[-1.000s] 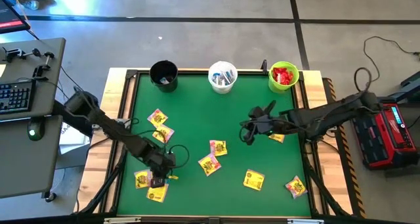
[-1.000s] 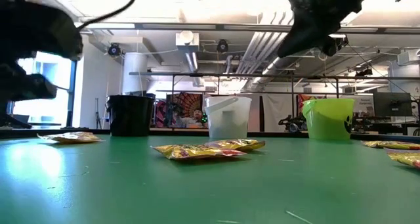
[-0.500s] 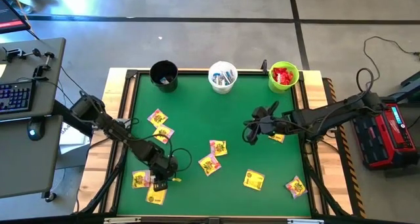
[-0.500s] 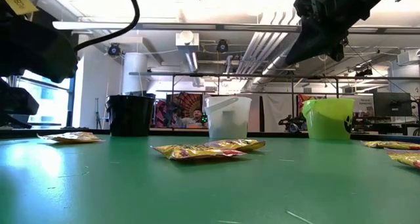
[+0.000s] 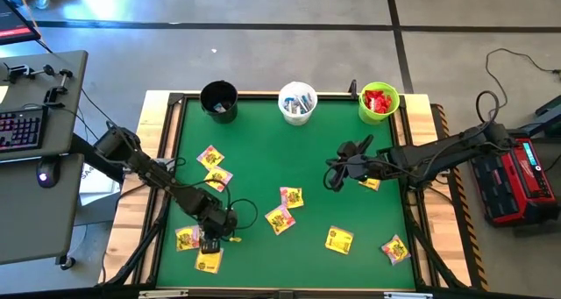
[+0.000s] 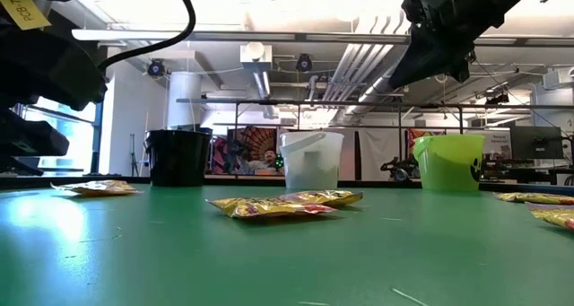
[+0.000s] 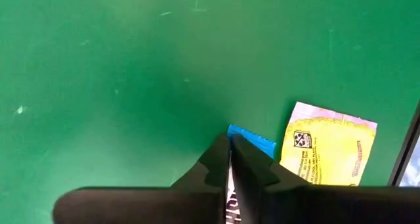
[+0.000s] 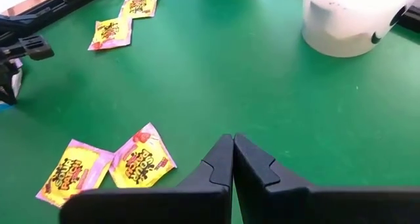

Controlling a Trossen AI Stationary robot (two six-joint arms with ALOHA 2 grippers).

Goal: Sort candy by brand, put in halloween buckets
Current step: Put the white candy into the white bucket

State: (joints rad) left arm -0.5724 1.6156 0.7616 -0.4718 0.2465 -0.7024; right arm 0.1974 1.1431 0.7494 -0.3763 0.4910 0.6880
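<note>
Three buckets stand along the table's far edge: black, white holding white-and-blue candy, lime green holding red candy. Several yellow candy packets lie flat on the green table. My left gripper is down at the near left, shut on a slim white-and-blue packet, beside a yellow packet. My right gripper hangs shut and empty above the table's right middle, over bare mat. My left gripper pinches the slim white-and-blue packet between its two fingers, coming from above and pointing down. The packet's blue end sticks out just past the fingertips, next to the yellow packet. Whether it is lifted off the mat I cannot tell.
Yellow packets lie at the left, in the middle and near right; one lies under the right arm. Bare mat stretches between the packets and the buckets.
My left gripper has stayed low at the near left and has shut on the white-and-blue packet. My right gripper has drifted slightly toward the table's right edge.
</note>
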